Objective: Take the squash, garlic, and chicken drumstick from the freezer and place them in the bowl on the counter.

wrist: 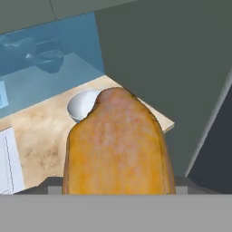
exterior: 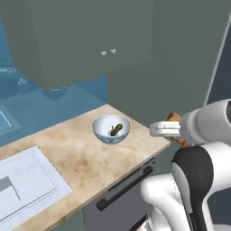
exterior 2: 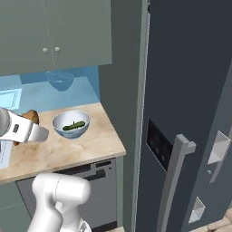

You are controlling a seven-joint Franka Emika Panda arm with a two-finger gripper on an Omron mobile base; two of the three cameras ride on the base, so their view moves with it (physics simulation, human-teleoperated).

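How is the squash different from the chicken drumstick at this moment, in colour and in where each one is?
Colour: the squash is dark green with a yellowish tinge, while the chicken drumstick is orange-brown.
Place: the squash lies inside the bowl on the counter; the chicken drumstick is up in the air in the claw, beside the bowl and not yet in it.
Shape: the squash is slim and elongated; the chicken drumstick is a thicker, rounded lump.

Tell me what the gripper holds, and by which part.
The drumstick, carried in the gripper; which part is pinched cannot be told, since the meat hides the fingertips.
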